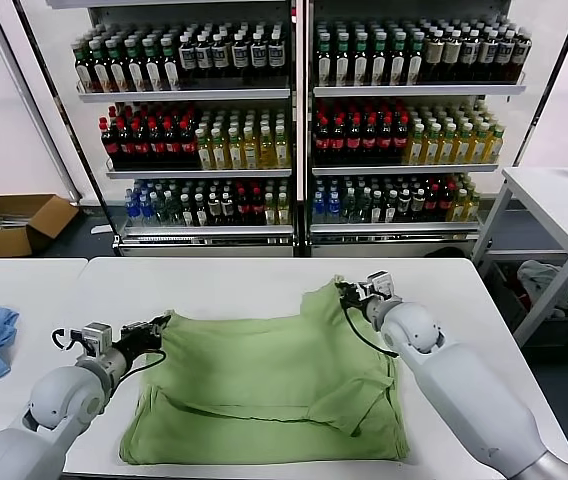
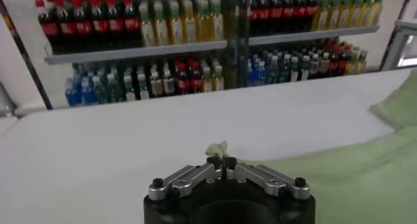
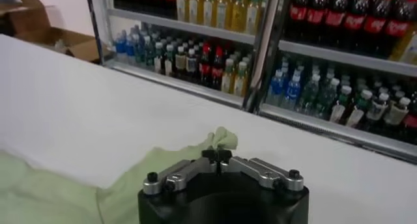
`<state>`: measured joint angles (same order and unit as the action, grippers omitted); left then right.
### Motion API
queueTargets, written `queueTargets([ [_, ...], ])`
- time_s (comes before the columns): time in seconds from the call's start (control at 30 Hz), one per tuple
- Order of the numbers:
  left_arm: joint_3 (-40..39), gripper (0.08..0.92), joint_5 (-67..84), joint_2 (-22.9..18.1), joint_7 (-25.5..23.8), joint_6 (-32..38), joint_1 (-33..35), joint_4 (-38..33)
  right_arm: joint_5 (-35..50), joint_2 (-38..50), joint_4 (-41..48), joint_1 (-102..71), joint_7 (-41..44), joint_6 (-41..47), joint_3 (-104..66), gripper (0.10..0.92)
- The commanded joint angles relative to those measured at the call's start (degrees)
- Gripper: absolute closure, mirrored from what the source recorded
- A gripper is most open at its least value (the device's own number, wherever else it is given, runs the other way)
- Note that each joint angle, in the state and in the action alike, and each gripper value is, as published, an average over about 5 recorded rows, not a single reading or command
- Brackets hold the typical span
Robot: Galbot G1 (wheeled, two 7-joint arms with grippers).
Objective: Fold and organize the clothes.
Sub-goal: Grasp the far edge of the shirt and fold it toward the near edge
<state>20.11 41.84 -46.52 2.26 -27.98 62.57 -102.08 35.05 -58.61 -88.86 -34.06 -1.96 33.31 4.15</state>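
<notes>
Shelves [image 1: 199,94] hold bottles — left end effector [image 1: 160,325], right end effector [image 1: 345,291] each pinch shirt [image 1: 264,385] edge.

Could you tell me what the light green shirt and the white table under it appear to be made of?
The light green short-sleeved shirt looks like soft matte woven or knit fabric, probably cotton: it creases and drapes, and a pinched tuft bunches in the shut left gripper. The white table looks like a smooth, hard laminate or painted board with a faint sheen; which one is unclear.
</notes>
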Motion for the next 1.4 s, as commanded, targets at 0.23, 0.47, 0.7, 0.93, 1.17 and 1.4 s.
queueTargets([
  [0.23, 4.32, 0.916, -7.02, 3.46, 7.92, 1.41, 17.52, -18.94, -4.64, 7.96, -22.13, -19.51, 4.13, -0.09, -14.62, 0.919],
  [0.47, 5.05, 0.916, -12.13, 3.42, 15.56, -0.67, 25.36, -22.26, -7.18, 9.48, -31.26, -31.73, 6.1, -0.09, -20.66, 0.919],
  [0.7, 6.14, 0.916, -11.72, 2.5, 17.75, -0.6, 27.37, -25.02, -8.54, 12.3, -37.9, -42.05, 7.99, -0.13, -27.56, 0.919],
  [0.93, 9.28, 0.916, -12.41, 2.79, 18.22, -0.93, 30.87, -29.76, -7.82, 14.68, -42.71, -52.11, 9.92, -0.2, -37.04, 0.919],
  [1.17, 9.49, 0.916, -15.64, 2.49, 18.14, -0.09, 33.92, -29.92, -8.85, 15.1, -43.82, -57.44, 10.66, -0.31, -39.58, 0.919],
  [1.4, 7.19, 0.916, -19.66, 1.14, 18.82, 2.03, 35.77, -27.36, -12.16, 13.91, -42.57, -58.5, 10.97, -1.07, -37.46, 0.919],
])
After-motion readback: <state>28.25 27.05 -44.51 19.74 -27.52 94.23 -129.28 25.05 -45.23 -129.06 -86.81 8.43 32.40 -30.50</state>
